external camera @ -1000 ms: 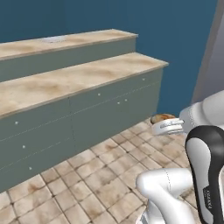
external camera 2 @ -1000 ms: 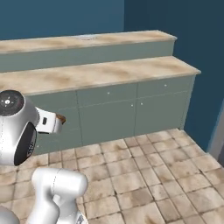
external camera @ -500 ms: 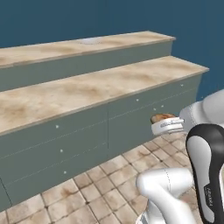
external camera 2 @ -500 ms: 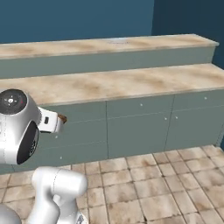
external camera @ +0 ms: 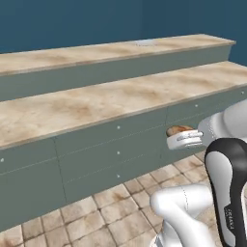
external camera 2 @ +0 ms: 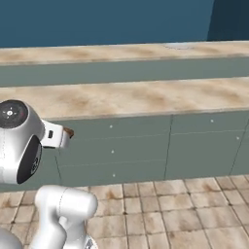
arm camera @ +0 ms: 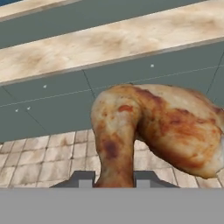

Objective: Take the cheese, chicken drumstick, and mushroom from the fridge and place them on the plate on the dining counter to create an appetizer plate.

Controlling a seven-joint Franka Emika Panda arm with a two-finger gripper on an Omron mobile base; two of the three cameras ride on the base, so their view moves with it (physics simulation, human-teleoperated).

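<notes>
A long counter (external camera: 96,103) with a beige marble top and grey-green drawers runs across the middle of the left base view. A higher shelf (external camera: 111,50) of the same stone is seen behind it, near the top. A pale flat round thing (external camera: 145,42) lies on that shelf, too small to be told. A tiled floor (external camera: 111,212) is at the bottom. The chicken drumstick (arm camera: 153,127) is pinched in the gripper (arm camera: 114,179), in front of the drawers. It is brown, orange, shiny and lumpy.
</notes>
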